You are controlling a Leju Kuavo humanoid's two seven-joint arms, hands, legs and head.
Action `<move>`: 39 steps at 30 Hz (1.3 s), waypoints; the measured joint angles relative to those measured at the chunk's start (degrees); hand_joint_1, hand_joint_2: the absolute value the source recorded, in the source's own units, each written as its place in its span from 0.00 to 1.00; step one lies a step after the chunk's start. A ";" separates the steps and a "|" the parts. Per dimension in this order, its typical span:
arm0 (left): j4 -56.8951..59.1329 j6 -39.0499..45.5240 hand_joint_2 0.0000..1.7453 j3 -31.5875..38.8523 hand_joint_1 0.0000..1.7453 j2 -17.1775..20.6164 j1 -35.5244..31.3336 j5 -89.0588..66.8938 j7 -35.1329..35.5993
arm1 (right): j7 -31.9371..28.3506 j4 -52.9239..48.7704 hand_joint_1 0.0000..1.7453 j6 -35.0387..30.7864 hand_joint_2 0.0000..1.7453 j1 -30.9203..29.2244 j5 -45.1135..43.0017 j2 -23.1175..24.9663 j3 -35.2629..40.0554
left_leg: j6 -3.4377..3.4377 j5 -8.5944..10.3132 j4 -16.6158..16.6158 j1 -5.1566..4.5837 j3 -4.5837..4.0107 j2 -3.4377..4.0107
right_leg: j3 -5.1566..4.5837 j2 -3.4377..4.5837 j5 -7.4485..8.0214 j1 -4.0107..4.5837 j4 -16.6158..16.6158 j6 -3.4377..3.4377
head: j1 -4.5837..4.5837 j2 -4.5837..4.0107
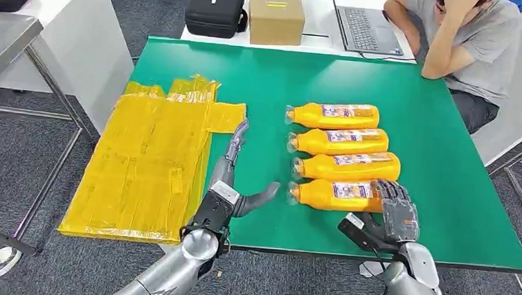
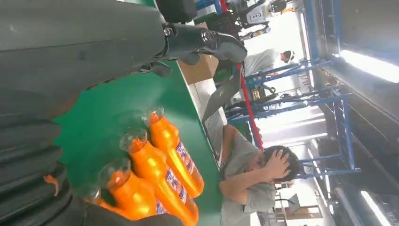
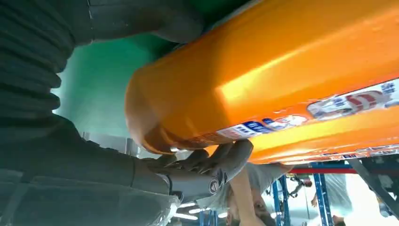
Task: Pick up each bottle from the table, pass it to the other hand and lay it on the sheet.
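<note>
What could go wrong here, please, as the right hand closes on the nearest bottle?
1. The right hand wraps only the base end of the nearest orange bottle, so the bottle may tip or slip when lifted.
2. The second bottle lies right alongside it, so the fingers may nudge it out of the row.

head view: high on the body, facing forward and down over the green table (image 1: 444, 167), mid-range | left wrist view: turned sideways, low, looking along the table toward the bottles (image 2: 160, 174) and a seated person (image 2: 254, 174) | right wrist view: very close beneath the nearest bottle (image 3: 263, 80) | shared: bottles, table, person
</note>
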 measured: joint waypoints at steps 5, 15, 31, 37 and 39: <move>0.00 0.00 1.00 0.00 0.00 0.11 0.00 0.00 0.00 | 0.63 0.41 1.00 1.35 1.00 -0.72 -0.02 -0.48 1.16 | -0.01 -0.01 -0.01 0.00 0.07 0.00 | 0.07 0.01 0.00 0.00 -0.01 0.00 | 0.02 0.00; 0.00 0.17 1.00 0.02 0.00 0.31 0.00 0.00 0.00 | 0.96 0.72 1.00 2.99 1.00 -1.34 -0.61 -1.09 2.71 | -0.01 -0.01 -0.01 0.00 0.27 0.01 | 0.27 0.03 0.00 0.00 -0.01 0.00 | 0.02 0.00; 0.00 1.03 1.00 0.46 0.00 0.35 0.19 -0.18 0.00 | -8.09 -0.25 1.00 6.42 1.00 -0.32 -18.78 0.17 2.66 | -0.01 -0.01 -0.01 0.00 0.21 -0.04 | 0.26 0.01 -0.01 0.00 -0.01 0.00 | 0.00 0.00; 0.00 1.18 1.00 0.59 0.00 0.35 0.18 -0.15 0.00 | -8.61 -7.77 1.00 7.41 1.00 3.68 -40.22 1.20 7.12 | 0.00 0.01 -0.01 0.00 0.04 -0.09 | 0.14 -0.06 -0.02 0.00 0.01 0.01 | 0.00 0.00; 0.00 1.20 1.00 0.59 0.00 0.35 0.17 -0.13 0.00 | -8.61 -9.16 1.00 6.68 1.00 4.60 -44.01 1.20 8.68 | 0.01 0.02 -0.01 0.00 -0.06 -0.08 | 0.02 -0.05 -0.02 -0.01 0.01 0.01 | 0.00 0.00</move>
